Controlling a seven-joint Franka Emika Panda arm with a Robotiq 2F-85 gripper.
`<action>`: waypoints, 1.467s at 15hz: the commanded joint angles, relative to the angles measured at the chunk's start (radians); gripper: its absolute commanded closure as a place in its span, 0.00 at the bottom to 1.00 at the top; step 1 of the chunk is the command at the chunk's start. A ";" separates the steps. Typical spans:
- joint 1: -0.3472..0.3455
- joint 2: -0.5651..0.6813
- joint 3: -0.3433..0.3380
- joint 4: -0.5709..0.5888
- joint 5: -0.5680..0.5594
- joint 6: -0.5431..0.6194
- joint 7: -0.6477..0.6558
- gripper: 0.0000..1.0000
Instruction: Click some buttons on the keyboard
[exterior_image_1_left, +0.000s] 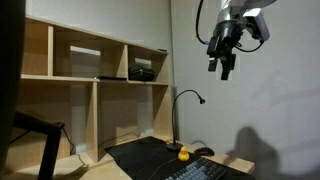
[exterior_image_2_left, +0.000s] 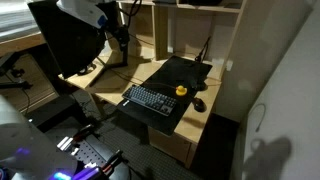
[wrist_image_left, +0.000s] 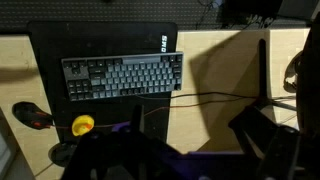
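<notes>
Wrist view shows the keyboard (wrist_image_left: 122, 77) toward ten o'clock, flat on a black mat (wrist_image_left: 60, 40) on the surface (wrist_image_left: 12, 60); the tool (exterior_image_1_left: 222, 64) hangs high above, seemingly empty, though I cannot tell how far its jaws are parted; best to descend straight, centre on one of the buttons (wrist_image_left: 120, 82) and press lightly.

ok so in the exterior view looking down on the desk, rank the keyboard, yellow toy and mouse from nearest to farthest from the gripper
From the gripper, raised above the desk:
1. keyboard, nearest, its close end towards the gripper.
2. yellow toy, next, by the keyboard's far end.
3. mouse, farthest, just past the toy on the side away from the gripper.
</notes>
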 joint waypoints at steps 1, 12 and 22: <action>-0.020 0.003 0.015 0.002 0.011 -0.003 -0.010 0.00; -0.067 0.099 0.036 -0.019 -0.012 0.150 0.111 0.00; -0.090 0.189 0.040 -0.050 0.009 0.192 0.185 0.00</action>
